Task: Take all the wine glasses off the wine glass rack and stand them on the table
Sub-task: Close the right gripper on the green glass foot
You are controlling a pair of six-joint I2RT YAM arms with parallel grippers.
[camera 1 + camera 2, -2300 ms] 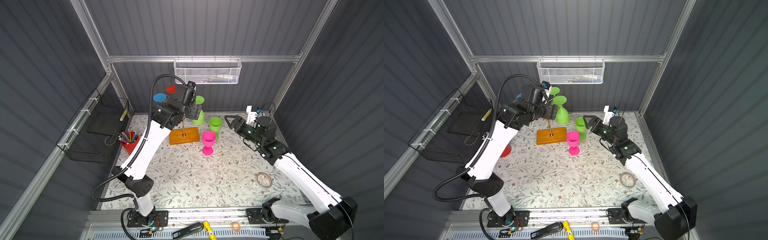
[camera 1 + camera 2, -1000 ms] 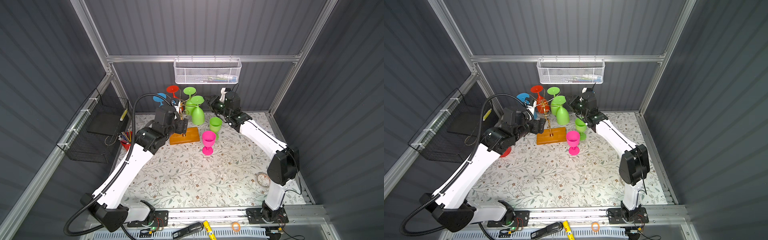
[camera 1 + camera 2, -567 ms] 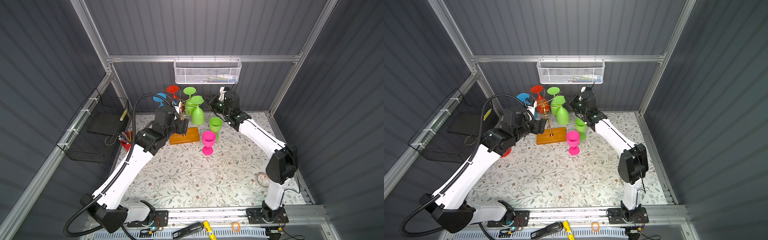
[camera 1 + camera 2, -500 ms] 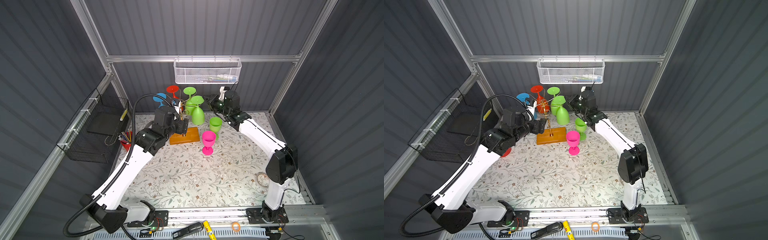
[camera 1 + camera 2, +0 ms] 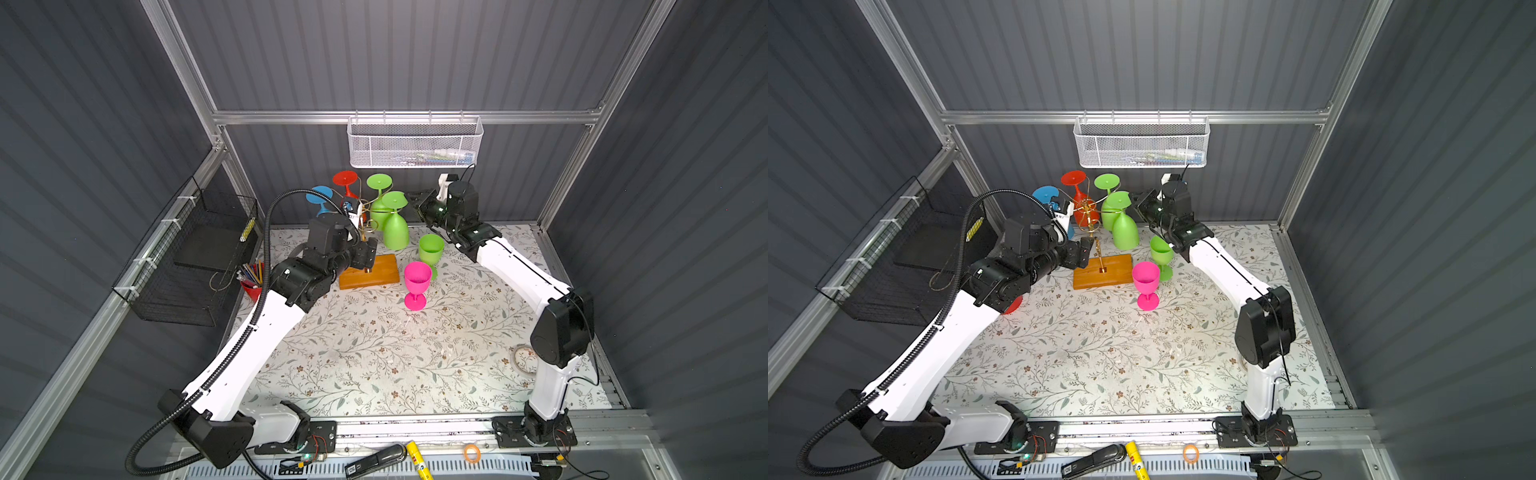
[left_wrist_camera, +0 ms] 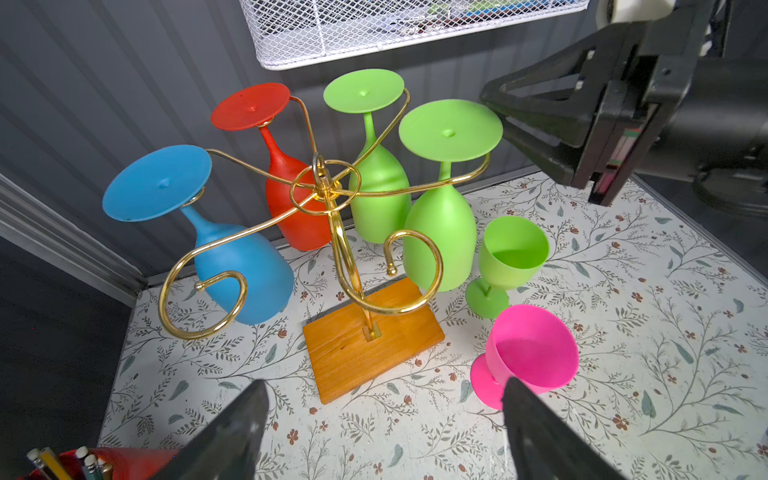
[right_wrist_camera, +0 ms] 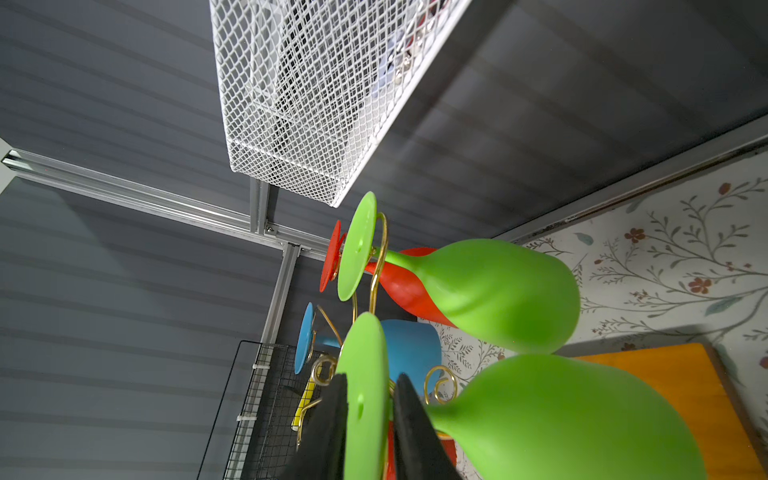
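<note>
The wine glass rack (image 5: 365,232) is gold wire on an orange wooden base (image 5: 1100,272) at the back of the table. Several glasses hang upside down on it. The nearest hanging green wine glass (image 5: 395,232) (image 6: 440,241) has its round foot (image 7: 361,399) between the black fingers of my right gripper (image 7: 368,378), which is closing on that foot from the right (image 5: 411,199) (image 5: 1136,201). My left gripper (image 6: 384,384) is open and holds nothing. It sits high up, toward the base's left end (image 5: 368,255).
A blue (image 6: 245,270), a red (image 6: 291,208) and another green glass (image 6: 376,195) hang on the rack. An upright green glass (image 5: 431,249) and a pink one (image 5: 417,282) stand right of the base. White mesh basket (image 5: 415,141) overhead, black wire basket (image 5: 187,257) left, pencil cup (image 5: 251,278).
My right gripper's fingers have closed in on the green glass's foot. Both arms have stayed almost where they were one second ago.
</note>
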